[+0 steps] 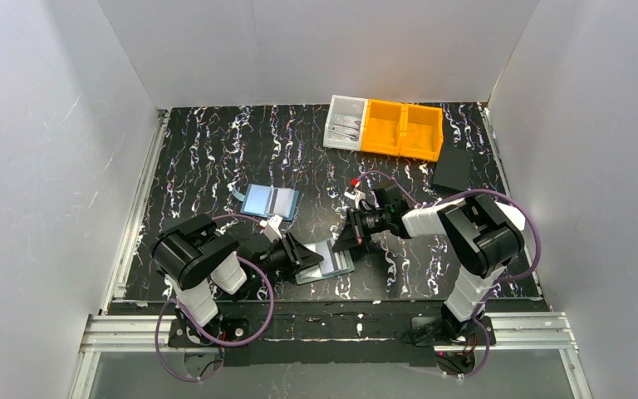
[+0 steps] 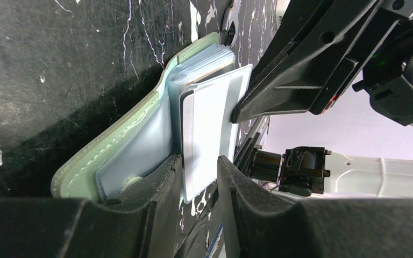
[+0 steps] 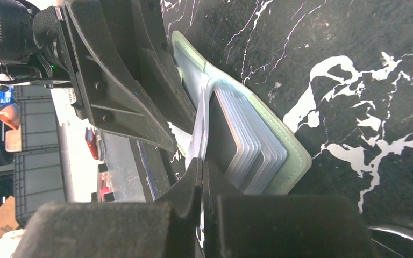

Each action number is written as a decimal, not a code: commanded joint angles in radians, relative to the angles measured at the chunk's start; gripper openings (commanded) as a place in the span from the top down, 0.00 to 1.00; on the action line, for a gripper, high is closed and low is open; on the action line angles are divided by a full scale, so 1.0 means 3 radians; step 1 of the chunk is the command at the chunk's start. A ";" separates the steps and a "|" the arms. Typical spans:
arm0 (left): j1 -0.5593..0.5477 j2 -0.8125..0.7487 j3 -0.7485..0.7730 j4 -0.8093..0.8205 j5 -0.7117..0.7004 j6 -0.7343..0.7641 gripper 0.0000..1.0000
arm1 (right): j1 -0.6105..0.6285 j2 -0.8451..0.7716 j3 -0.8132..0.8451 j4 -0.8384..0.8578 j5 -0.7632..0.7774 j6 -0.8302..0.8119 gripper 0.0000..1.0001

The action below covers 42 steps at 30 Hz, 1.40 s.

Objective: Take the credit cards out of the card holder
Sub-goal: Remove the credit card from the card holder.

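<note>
The sage-green card holder (image 1: 333, 260) lies open on the table between my two grippers. In the left wrist view its left panel (image 2: 113, 153) lies flat, and a pale credit card (image 2: 207, 126) in a clear sleeve stands up from the stack of sleeves. My left gripper (image 2: 200, 165) is part open. One of its fingers (image 2: 158, 185) lies on the left panel, and the card's lower end sits loosely in the gap. My right gripper (image 3: 201, 167) is shut on that card's edge (image 3: 203, 126), beside the fanned sleeves (image 3: 253, 145).
A light-blue flat rectangle with a dark stripe (image 1: 270, 201) lies behind the left gripper. A white bin (image 1: 345, 123) and two orange bins (image 1: 401, 129) stand at the back. A black box (image 1: 453, 170) lies at the right, and white walls enclose the table.
</note>
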 commanded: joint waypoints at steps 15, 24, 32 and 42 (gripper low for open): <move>0.0040 -0.0255 0.0099 0.0165 -0.0024 -0.0030 0.91 | 0.0013 0.0010 0.0020 -0.0013 -0.0020 -0.0058 0.99; 0.0041 -0.0404 0.0152 0.0164 -0.0029 -0.0031 0.78 | 0.0015 -0.0008 0.0021 -0.0025 -0.0016 -0.0059 0.99; 0.0040 -0.0222 0.0261 0.0167 -0.0057 -0.0082 0.82 | 0.0018 -0.0046 -0.0019 0.0104 -0.0086 0.0066 0.99; 0.0040 -0.0162 0.0400 0.0159 -0.0049 -0.0066 0.84 | 0.0022 -0.0006 -0.0001 0.0041 -0.0023 0.0039 0.99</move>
